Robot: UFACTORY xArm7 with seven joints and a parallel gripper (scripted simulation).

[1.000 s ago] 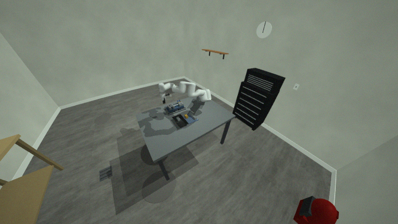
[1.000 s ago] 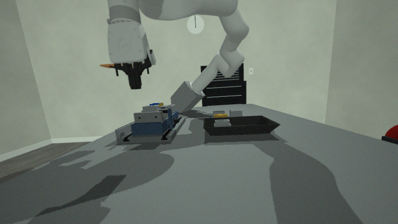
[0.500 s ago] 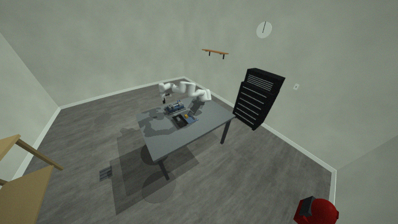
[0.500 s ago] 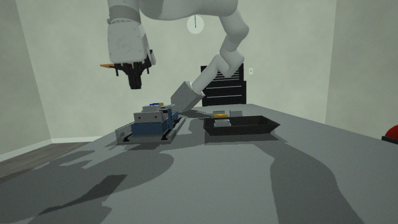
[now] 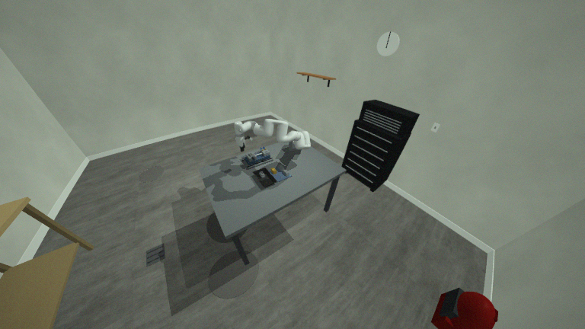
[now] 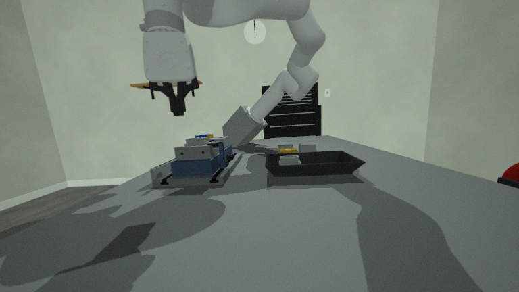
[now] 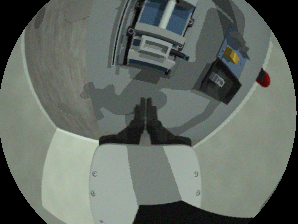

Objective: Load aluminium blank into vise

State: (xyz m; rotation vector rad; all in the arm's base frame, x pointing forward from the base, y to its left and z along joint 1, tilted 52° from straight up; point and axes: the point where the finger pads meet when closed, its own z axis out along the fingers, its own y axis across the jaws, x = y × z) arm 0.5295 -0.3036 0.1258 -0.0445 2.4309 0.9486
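My gripper (image 6: 177, 110) hangs high in the air, shut and empty, above and a little to the left of the vise (image 6: 197, 161). In the wrist view the shut fingers (image 7: 147, 121) point at the table in front of the vise (image 7: 160, 26). The vise is blue and grey with pale jaw blocks, on a grey base. The black outfeed tray (image 6: 313, 162) stands to its right with a grey part (image 6: 289, 159) inside. Behind the tray a brass blank (image 6: 287, 150) and a grey blank (image 6: 307, 147) rest on the infeed plate (image 5: 283, 174). The vise's opening is visible in the wrist view.
The arm's base link (image 6: 242, 127) stands behind the vise. A black tool cabinet (image 5: 378, 143) stands beyond the table's far side. A red object (image 6: 511, 173) shows at the table's right edge.
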